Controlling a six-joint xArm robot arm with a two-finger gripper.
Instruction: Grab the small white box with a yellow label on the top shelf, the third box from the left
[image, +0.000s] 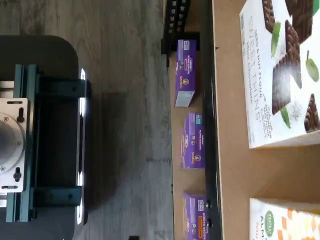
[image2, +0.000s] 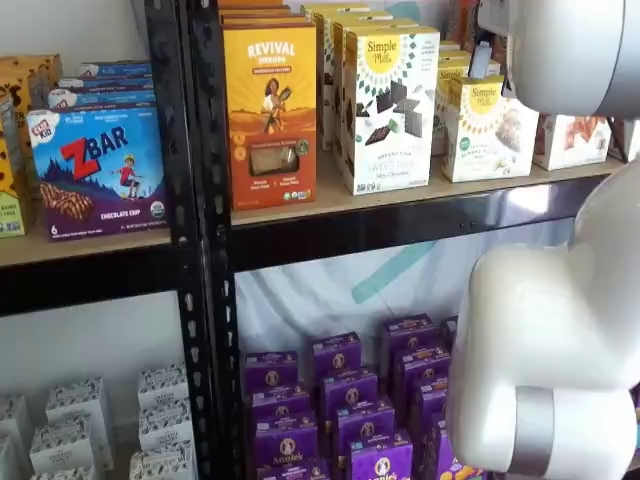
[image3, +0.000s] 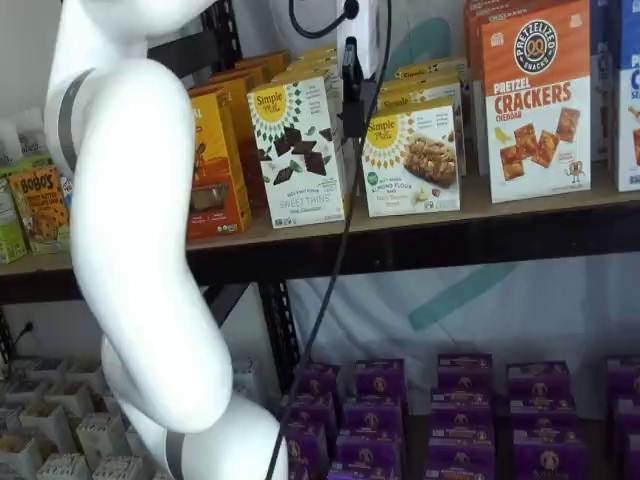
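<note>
A black perforated-post rack fills both shelf views, pale sheeting hanging behind it and purple boxes (image3: 460, 415) stacked down low. Far left, the ZBar carton (image2: 98, 170) sits on the next bay's board, about level with the top shelf. Moving right, the top shelf (image3: 420, 240), tan board over a black front beam, carries an orange Revival box (image2: 270, 100), then the tall white box with dark squares (image3: 298, 150). Just beside that stands the small white box (image3: 412, 158), squat, yellow sunburst logo, cookie picture, upright at the shelf's front edge. The fingers (image3: 352, 85) hang from above with a cable alongside, in front of the gap between those two white boxes; only a dark side-on shape shows, so the gap itself can't be seen, though they stand as wide as they go and nothing is in them. Further right, the pretzel crackers box (image3: 535, 100). The white arm (image3: 140, 230) crosses the left foreground.
</note>
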